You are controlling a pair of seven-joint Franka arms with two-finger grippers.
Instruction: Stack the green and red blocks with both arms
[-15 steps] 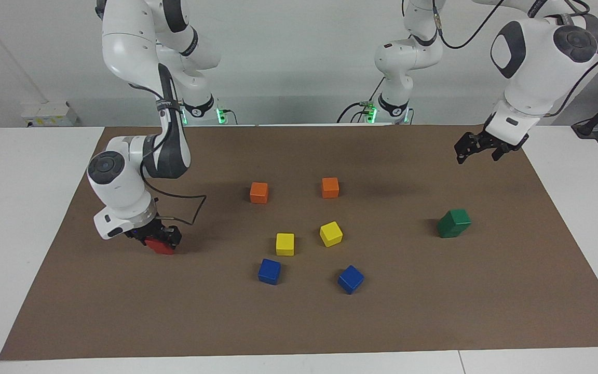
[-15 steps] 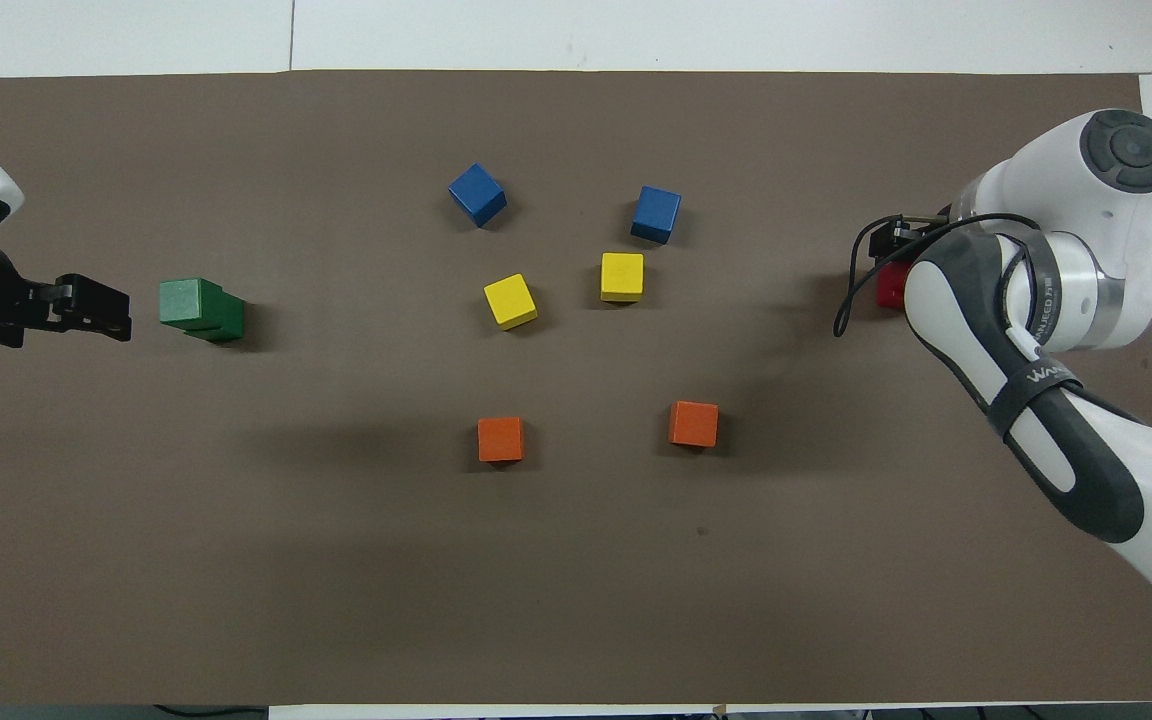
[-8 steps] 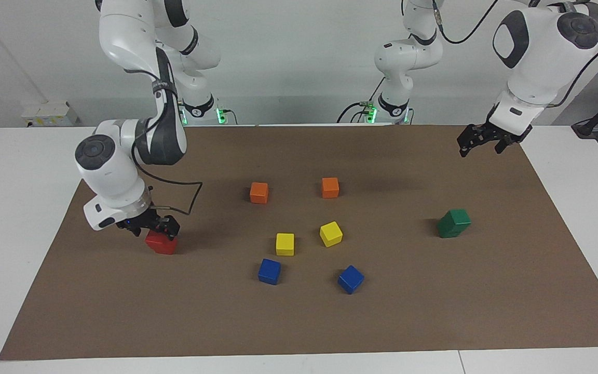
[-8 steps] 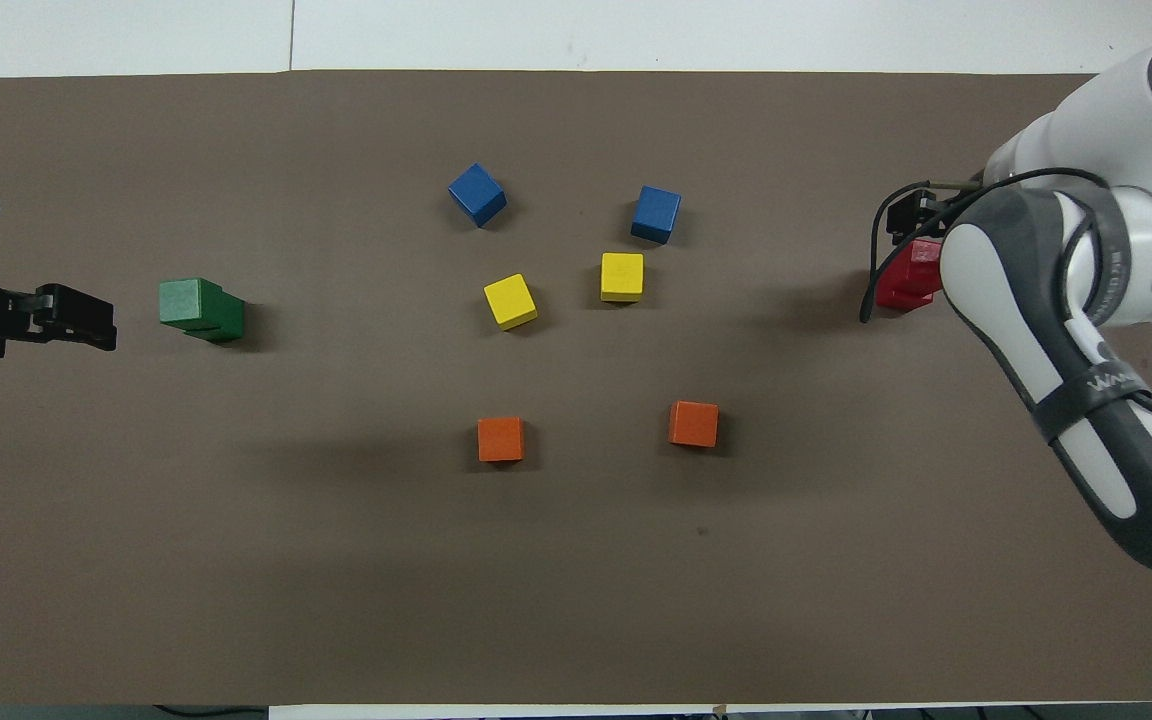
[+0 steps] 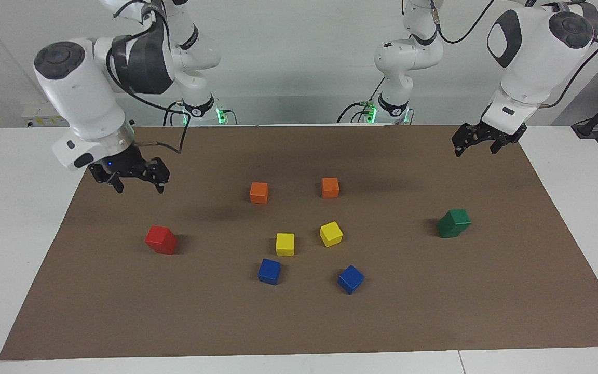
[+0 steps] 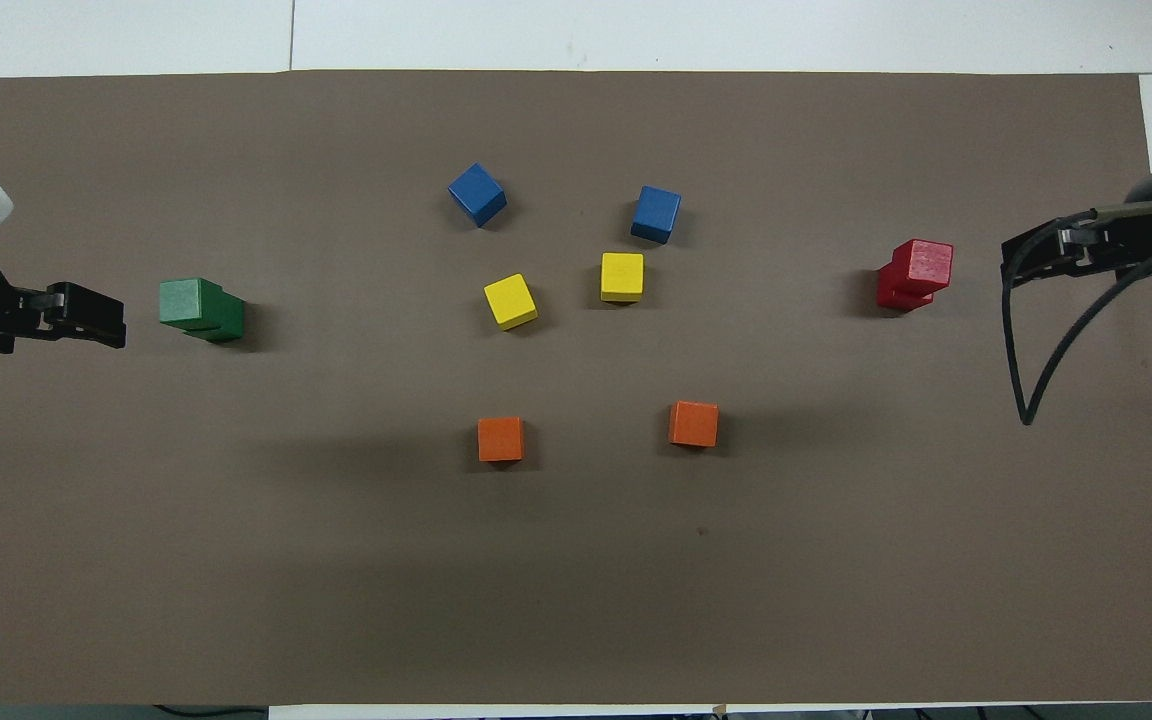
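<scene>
Now two stacks are seen on the brown mat (image 5: pixel 299 322) covering the tabletop (image 5: pixel 18 208); the red stack (image 5: pixel 161 239), one red block set askew on the other, stands toward the right arm's end, and the green stack (image 5: pixel 453 223), likewise slightly offset, stands toward the left arm's end; the two stacks are well apart. The right pincer (image 5: pixel 135 179) is held in the air, its fingers spread and nothing between them, clear of the red stack. The left pincer (image 5: pixel 478 143) is raised over the mat's edge at the left arm's end, clear of the green stack, its fingers parted and empty. Between the stacks, two orange cubes (image 5: pixel 259 192) lie nearest the robots, two yellow cubes (image 5: pixel 285 243) farther out, and two blue cubes (image 5: pixel 269 271) farthest; none of these are touching.
</scene>
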